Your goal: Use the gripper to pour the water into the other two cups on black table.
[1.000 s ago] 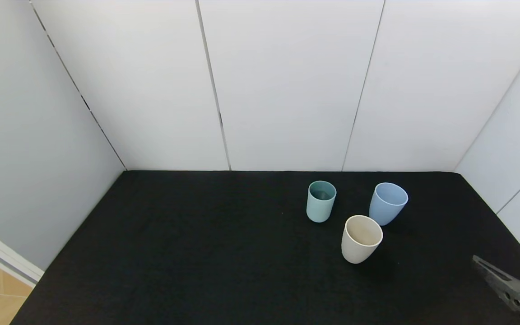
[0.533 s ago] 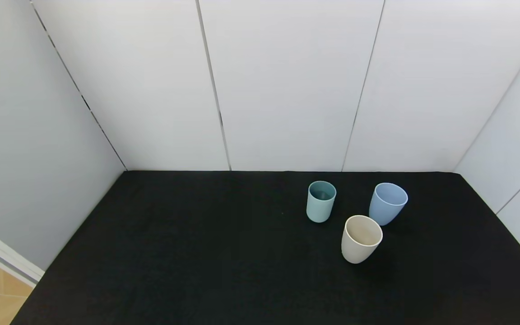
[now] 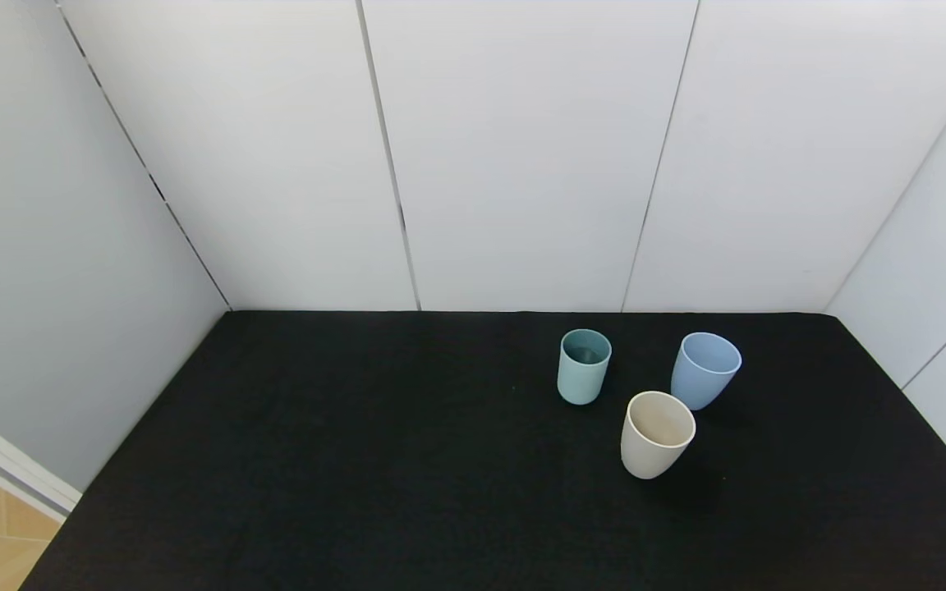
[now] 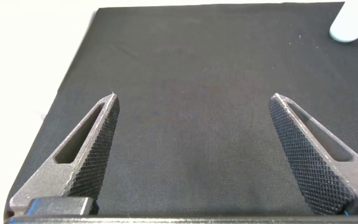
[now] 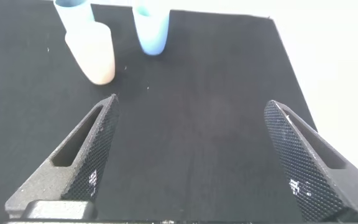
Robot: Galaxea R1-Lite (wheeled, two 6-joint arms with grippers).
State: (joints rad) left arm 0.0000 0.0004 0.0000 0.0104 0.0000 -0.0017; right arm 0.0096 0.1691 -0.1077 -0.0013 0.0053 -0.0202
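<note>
Cups stand in a tight cluster right of centre on the bench (image 3: 358, 460), a flat top under matte black cloth. The cream-white handleless tumbler (image 3: 657, 445) is the nearest of the three. The straight teal-green tumbler (image 3: 584, 366) stands just beyond it to the left, and the tapered light-blue tumbler (image 3: 704, 370) just beyond it to the right.

Your right gripper (image 5: 191, 155) hovers low over the near right of the bench, jaws spread wide and empty. The cream cup stands upright ahead of it and off toward the left. I judge this the closer arm for the pick-up.

Your left gripper (image 4: 194, 152), jaws also spread wide, hangs above bare cloth on the left, well apart from the cups.
</note>
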